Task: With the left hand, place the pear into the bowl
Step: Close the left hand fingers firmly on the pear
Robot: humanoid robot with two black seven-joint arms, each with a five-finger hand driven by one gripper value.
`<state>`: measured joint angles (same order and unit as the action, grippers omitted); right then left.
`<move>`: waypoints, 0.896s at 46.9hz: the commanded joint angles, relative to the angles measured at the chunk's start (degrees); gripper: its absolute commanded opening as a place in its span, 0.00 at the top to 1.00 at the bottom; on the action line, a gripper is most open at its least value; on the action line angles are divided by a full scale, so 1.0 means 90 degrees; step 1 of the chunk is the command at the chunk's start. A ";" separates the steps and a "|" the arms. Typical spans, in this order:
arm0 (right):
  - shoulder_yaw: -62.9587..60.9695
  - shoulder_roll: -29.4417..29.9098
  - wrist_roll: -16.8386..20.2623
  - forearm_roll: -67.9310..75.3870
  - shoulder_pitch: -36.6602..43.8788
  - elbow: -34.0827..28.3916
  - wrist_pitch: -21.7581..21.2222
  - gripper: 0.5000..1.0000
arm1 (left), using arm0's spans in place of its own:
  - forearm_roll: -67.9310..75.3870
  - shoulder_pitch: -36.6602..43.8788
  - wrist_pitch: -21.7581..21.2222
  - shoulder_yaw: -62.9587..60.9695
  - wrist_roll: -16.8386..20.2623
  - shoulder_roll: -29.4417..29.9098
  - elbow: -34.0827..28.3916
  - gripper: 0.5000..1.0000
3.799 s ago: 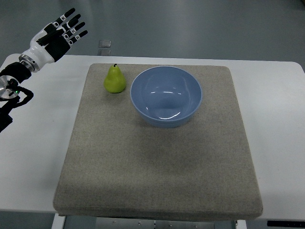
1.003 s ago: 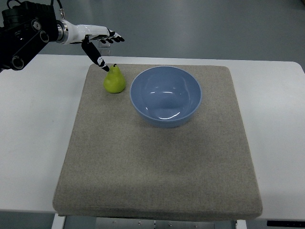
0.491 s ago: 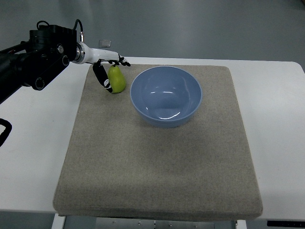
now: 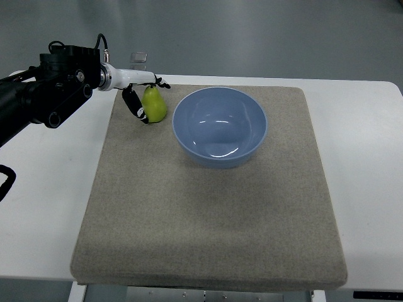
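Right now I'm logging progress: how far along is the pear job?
Reach done: the left hand is at the green pear, fingers still open round it. The pear sits on the mat, unlifted. Left: grip, lift, move right, release in the empty blue bowl.

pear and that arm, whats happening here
The robot's left hand has reached in from the left and is open around the green pear, thumb on its near-left side and fingers over the top. The pear sits on the grey mat, just left of the empty blue bowl, and does not look lifted. The right arm is out of view.
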<state>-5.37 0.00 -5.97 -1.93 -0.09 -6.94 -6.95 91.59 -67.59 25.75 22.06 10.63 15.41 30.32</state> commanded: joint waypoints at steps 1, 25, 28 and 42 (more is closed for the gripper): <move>0.0000 0.0000 0.0000 0.0000 0.0000 -0.0001 0.0001 0.15 | 0.0009 0.0000 0.0001 0.0000 0.0000 0.0006 0.0001 0.01; 0.0000 0.0000 0.0000 0.0000 0.0000 -0.0001 0.0001 0.15 | 0.0009 0.0020 0.0049 -0.0107 0.0000 0.0006 0.0059 0.01; 0.0000 0.0000 0.0000 0.0000 0.0000 -0.0001 0.0001 0.15 | 0.0009 0.0020 0.0049 -0.0107 0.0000 0.0006 0.0059 0.01; 0.0000 0.0000 0.0000 0.0000 0.0000 -0.0001 0.0001 0.15 | -0.0001 0.0039 0.0059 -0.0107 0.0000 0.0016 0.0118 0.01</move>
<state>-5.37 0.00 -5.97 -1.93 -0.09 -6.92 -6.95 91.58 -67.25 26.21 21.10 10.64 15.47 31.15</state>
